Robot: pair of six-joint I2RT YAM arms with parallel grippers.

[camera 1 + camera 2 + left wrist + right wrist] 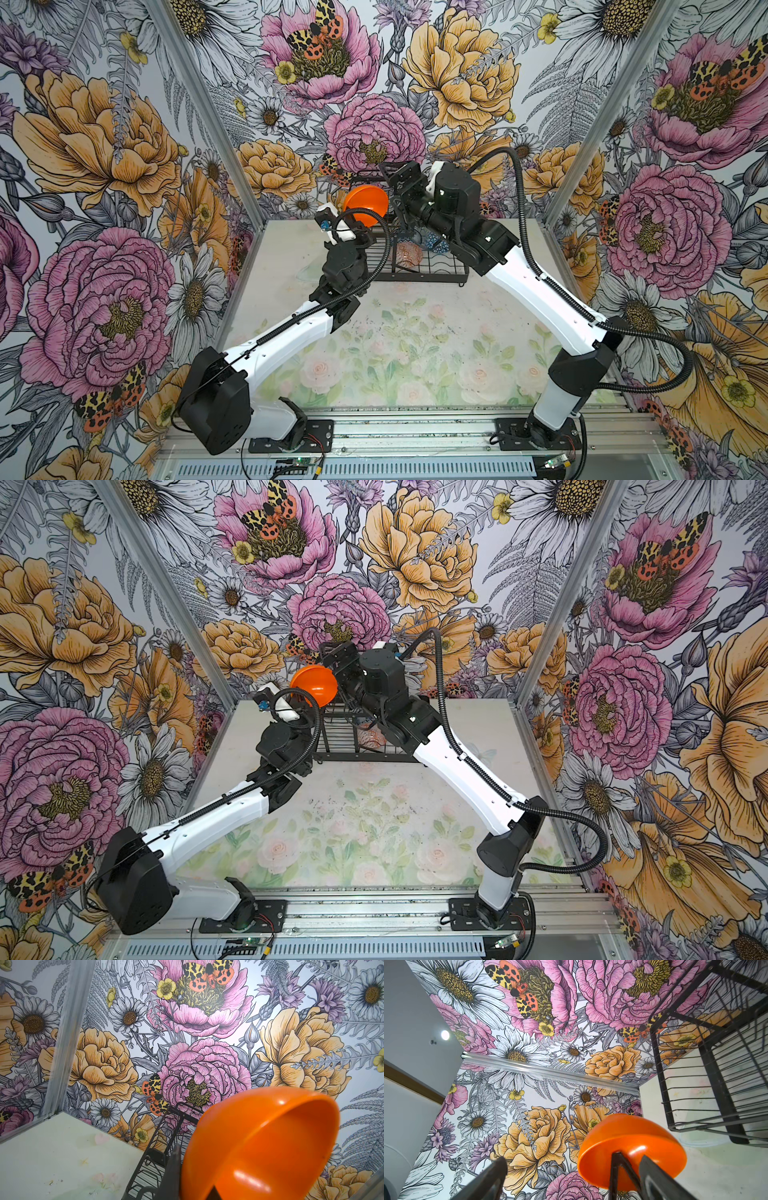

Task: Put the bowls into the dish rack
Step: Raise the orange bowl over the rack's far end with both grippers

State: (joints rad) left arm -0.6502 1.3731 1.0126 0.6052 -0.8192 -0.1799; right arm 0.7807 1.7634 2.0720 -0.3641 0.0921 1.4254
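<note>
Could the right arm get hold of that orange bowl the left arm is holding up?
Probably yes. The right pincer is open right next to the orange bowl, which the left pincer holds in the air near the rack, and nothing seems to stand between them.

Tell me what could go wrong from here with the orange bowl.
The left gripper pinches only the orange bowl by its rim, tilted in the air: it may slip.
The open right gripper sits close beside it and might knock it.
The dish rack wires are near; the bowl could clip them.
</note>
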